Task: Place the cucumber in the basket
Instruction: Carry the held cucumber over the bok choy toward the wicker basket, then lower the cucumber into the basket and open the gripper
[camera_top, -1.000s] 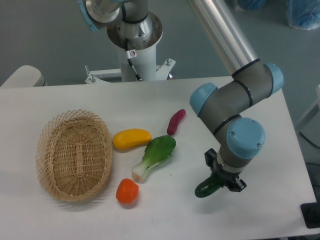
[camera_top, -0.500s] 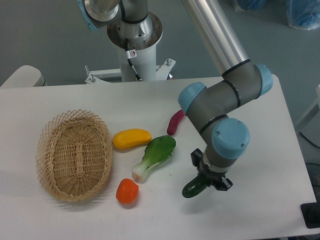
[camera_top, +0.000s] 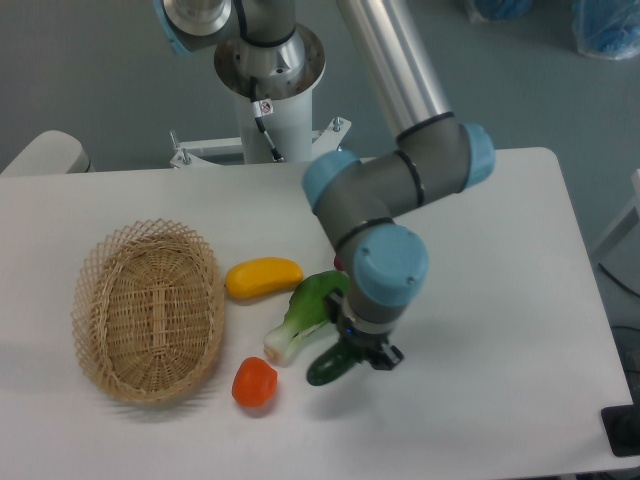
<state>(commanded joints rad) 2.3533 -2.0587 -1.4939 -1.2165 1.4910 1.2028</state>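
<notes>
The cucumber (camera_top: 330, 365) hangs tilted in the hand (camera_top: 356, 349), its dark green lower end pointing down and to the left, its upper end hidden under the wrist. It sits above the worktop (camera_top: 480, 300), just beside the white stem of the bok choy (camera_top: 306, 314) and a little to the right of the orange-red vegetable (camera_top: 254, 382). Whether it touches the bok choy cannot be told.

No brand name or readable writing shows on the arm; a small tag with a red mark hangs on the cable at the base column (camera_top: 265, 107), too small to read.

The arm (camera_top: 385, 195) comes down from the upper middle as a long silver tube, bends at a grey elbow with blue caps, and folds back so that the last blue-capped joint points straight down over the front of the worktop. The hand is clamped on the cucumber, its black fingers (camera_top: 381, 355) showing just beneath the wrist on either side of the vegetable.

The yellow vegetable (camera_top: 263, 277) lies left of the bok choy's leaf, and a sliver of something reddish peeks out beside the wrist. The basket (camera_top: 148, 310) stands well to the left, near the worktop's left edge, apart from the cucumber with the yellow and orange-red vegetables between them.
</notes>
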